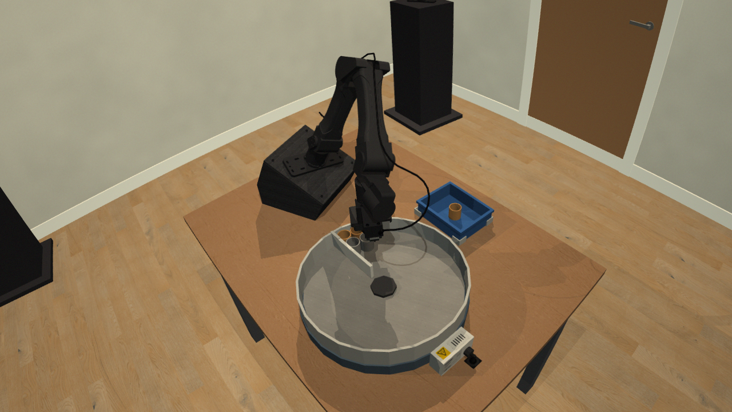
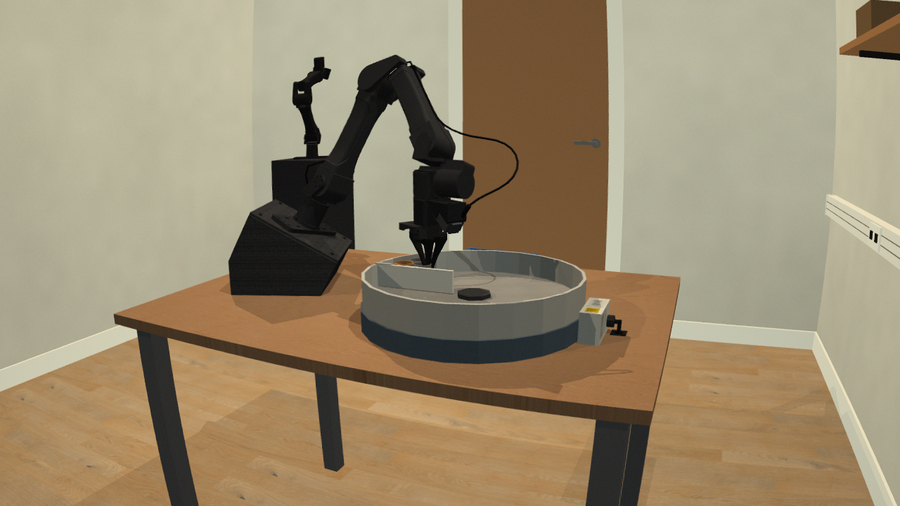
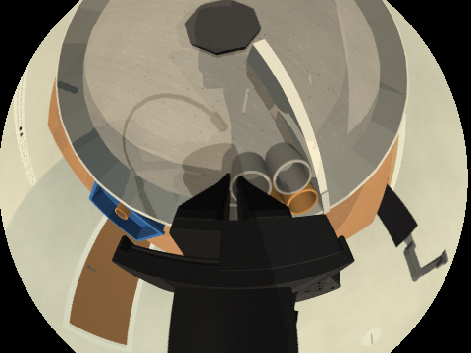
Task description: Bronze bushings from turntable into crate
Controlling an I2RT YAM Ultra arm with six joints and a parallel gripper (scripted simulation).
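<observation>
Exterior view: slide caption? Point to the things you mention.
Black arm [image 2: 377, 104] reaching into a round, grey-walled turntable [image 2: 472, 320] on a wooden table [image 2: 264, 339], closed door [image 2: 534, 126] behind.

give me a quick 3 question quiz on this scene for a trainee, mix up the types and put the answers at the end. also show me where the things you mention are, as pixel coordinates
1. True or false: the crate [image 1: 473, 228] [image 2: 481, 249] [image 3: 147, 231] holds a steel bushing.
2. What shape is the dark hub [image 1: 383, 286] [image 2: 474, 294] [image 3: 223, 26] at the middle of the turntable [image 1: 389, 354] [image 2: 465, 320] [image 3: 73, 59]? a) triangle b) square c) octagon
3. Fill in: for the task, the bronze bushing [image 1: 343, 232] [image 2: 402, 263] [image 3: 314, 197] beside the pale divider [image 1: 351, 252] [image 2: 418, 280] [image 3: 294, 103] belongs in the ____.

Key: 1 false; 2 c; 3 crate
</observation>
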